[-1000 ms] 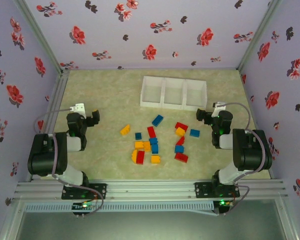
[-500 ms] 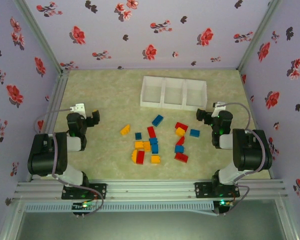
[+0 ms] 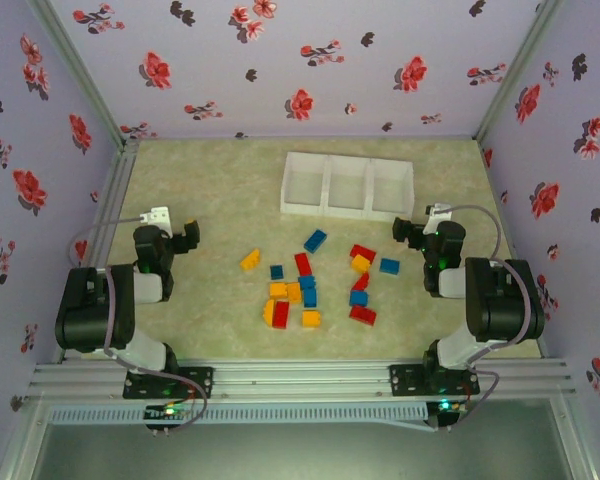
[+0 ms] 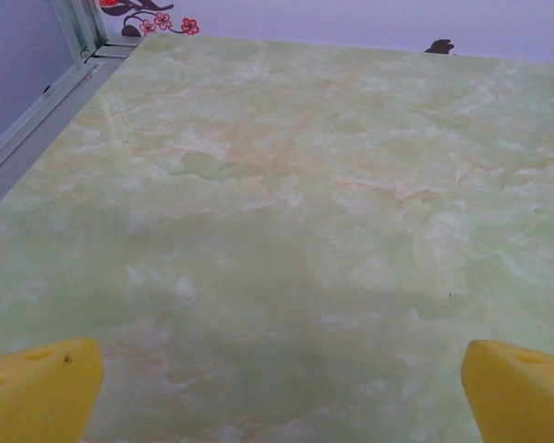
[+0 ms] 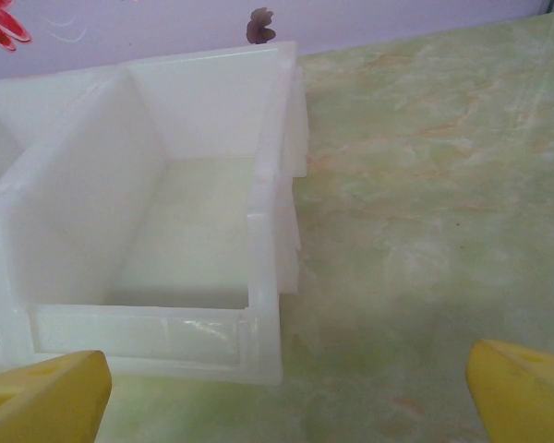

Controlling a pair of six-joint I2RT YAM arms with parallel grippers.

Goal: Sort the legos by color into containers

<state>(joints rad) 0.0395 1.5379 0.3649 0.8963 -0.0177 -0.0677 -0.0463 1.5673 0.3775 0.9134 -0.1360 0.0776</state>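
Several red, blue and orange-yellow legos (image 3: pixel 310 283) lie scattered on the middle of the table. Behind them stands the white three-compartment tray of containers (image 3: pixel 346 186), all compartments holding nothing. My left gripper (image 3: pixel 187 233) rests at the left, folded back near its base, open, with bare table between its yellow fingertips (image 4: pixel 42 388). On the right, my right gripper (image 3: pixel 408 231) is open too, just in front of the tray's right end. In the right wrist view the right compartment (image 5: pixel 258 231) is close ahead, between yellow fingertips (image 5: pixel 522 388).
Purple flowered walls (image 3: pixel 300 70) close the table on three sides, with metal rails (image 3: pixel 108 200) along the left edge. Bare green marbled table (image 4: pixel 295 212) stretches ahead of the left gripper. Nearest the right gripper lies a blue brick (image 3: pixel 389 265).
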